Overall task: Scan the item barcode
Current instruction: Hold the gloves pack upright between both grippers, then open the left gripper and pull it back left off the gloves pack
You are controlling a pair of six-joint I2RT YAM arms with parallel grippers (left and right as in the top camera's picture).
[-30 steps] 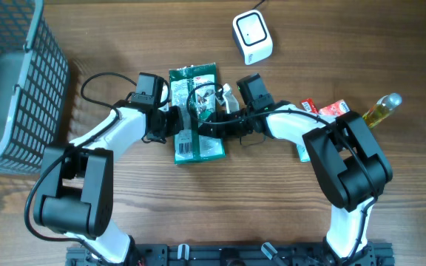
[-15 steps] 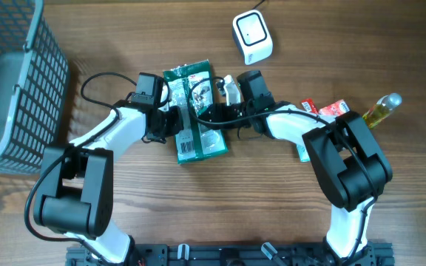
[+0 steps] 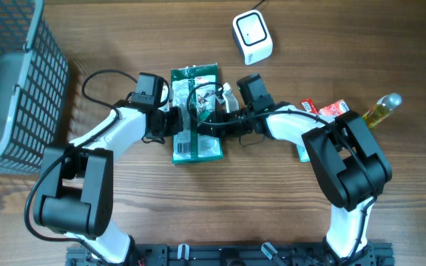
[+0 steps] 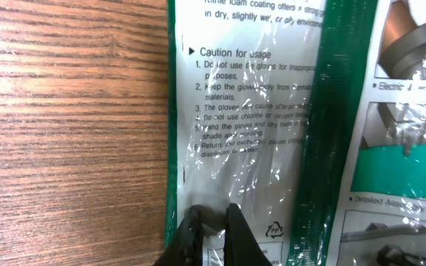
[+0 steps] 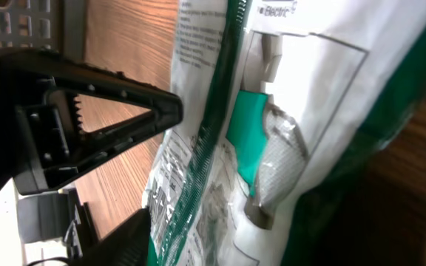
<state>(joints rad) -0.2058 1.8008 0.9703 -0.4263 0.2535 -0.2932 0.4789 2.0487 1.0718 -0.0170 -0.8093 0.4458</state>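
On the wooden bench (image 3: 361, 44), a wire basket (image 3: 13, 81) stands far left of the white barcode scanner (image 3: 252, 35). The green glove package (image 3: 196, 80) sits just left of that scanner, nearer the robot. The left tool (image 4: 211, 216) is pinched tight on the package edge farthest from the scanner, while the right tool (image 5: 160, 166) straddles the nearer edge with its jaws partly apart, and I cannot tell whether it grips.

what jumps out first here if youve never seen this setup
The green and white packet in the middle of the table draws the eye. The left tool is pinched shut on its edge, and the right tool is at its other side. After that come the white scanner just beyond it and the big grey basket at the far left.
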